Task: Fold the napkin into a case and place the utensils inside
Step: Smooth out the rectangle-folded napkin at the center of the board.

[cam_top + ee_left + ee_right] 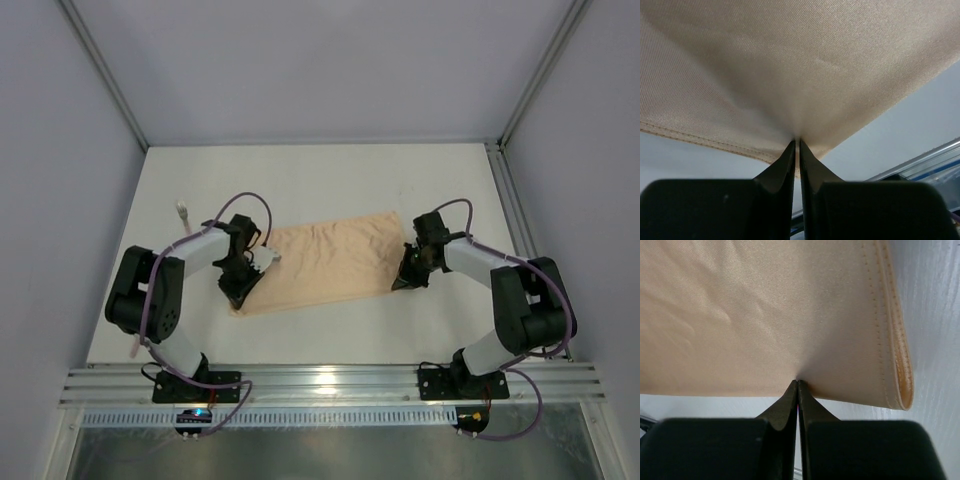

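Napkin (pixel 325 262) is lying flat on the white table (pixel 330 180) as a long, slightly wrinkled rectangle. It is running between your two arms and slanting so that its right end is sitting farther from the bases than its left.

Your left gripper (pixel 240 293) is pressing down at the near left corner. In the left wrist view its jaws are pinching the cloth, with the fabric puckering into the tips and a stitched hem (pixel 700 137) trailing off to the left.

Your right gripper (pixel 406 283) is sitting at the near right corner. In the right wrist view its jaws are clamping the near edge of the cloth with no gap showing, just beside the folded, double-stitched side hem (pixel 900 365).

One utensil (pixel 182 210) is lying on the table off the napkin's far left corner, apart from the cloth. Its whitish head is pointing away from you, and its pale handle is too thin to trace fully.
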Tool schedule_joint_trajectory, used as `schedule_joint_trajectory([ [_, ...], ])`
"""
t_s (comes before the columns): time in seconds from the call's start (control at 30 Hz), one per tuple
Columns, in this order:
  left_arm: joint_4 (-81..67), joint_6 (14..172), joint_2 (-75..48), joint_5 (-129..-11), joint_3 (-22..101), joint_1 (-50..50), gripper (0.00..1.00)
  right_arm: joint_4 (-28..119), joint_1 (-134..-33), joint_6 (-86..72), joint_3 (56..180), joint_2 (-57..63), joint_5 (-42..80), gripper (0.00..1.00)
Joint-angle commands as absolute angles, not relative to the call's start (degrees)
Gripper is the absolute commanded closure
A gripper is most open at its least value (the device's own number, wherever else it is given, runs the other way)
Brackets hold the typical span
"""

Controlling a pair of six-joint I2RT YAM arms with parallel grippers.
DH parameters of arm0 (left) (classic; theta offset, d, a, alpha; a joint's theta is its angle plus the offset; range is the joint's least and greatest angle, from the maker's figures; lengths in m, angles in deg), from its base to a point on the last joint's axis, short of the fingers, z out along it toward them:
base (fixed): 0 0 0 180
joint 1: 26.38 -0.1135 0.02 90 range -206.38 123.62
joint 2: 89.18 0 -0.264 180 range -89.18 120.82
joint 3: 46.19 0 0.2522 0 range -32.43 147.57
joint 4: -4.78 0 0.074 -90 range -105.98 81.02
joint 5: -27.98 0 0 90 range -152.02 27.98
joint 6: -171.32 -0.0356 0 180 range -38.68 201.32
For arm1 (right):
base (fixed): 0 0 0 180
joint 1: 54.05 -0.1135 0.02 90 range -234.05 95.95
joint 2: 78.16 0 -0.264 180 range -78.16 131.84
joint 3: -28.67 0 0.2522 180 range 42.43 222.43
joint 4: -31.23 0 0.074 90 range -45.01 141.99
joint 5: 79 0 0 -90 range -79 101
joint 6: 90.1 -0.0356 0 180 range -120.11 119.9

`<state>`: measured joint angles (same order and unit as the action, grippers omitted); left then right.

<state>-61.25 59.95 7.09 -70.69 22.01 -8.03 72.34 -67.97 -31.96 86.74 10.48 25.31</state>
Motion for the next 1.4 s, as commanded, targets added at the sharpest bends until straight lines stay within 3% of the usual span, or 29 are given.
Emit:
schedule_joint_trajectory([
  [0.0,-55.7,57.8,7.6,-64.0,17.7,-8.2,0.91,71.7,-65.7,-33.7,84.0,9.2,20.5,0.97],
  [0.33,-53.5,56.6,5.2,-62.6,17.1,-8.4,0.90,77.0,-57.9,-29.3,84.5,3.7,20.1,0.97],
  [0.47,-59.8,55.7,2.1,-71.7,21.3,-8.4,0.84,80.8,-58.2,-27.3,88.8,1.8,18.7,0.97],
  [0.57,-65.2,55.8,-1.9,-77.8,29.2,-8.4,0.79,83.8,-64.2,-26.7,95.0,-0.9,15.2,0.97],
  [0.73,-67.6,55.8,-1.5,-79.3,28.9,-8.2,0.80,80.0,-75.4,-28.8,98.7,1.7,17.0,0.97],
  [1.03,-57.0,55.8,1.0,-68.8,16.5,-7.7,0.80,65.7,-81.7,-35.9,93.8,10.2,25.2,0.97],
  [1.37,-51.2,54.9,2.8,-62.6,11.2,-7.7,0.81,65.4,-71.2,-39.0,82.6,11.9,25.8,0.97],
])
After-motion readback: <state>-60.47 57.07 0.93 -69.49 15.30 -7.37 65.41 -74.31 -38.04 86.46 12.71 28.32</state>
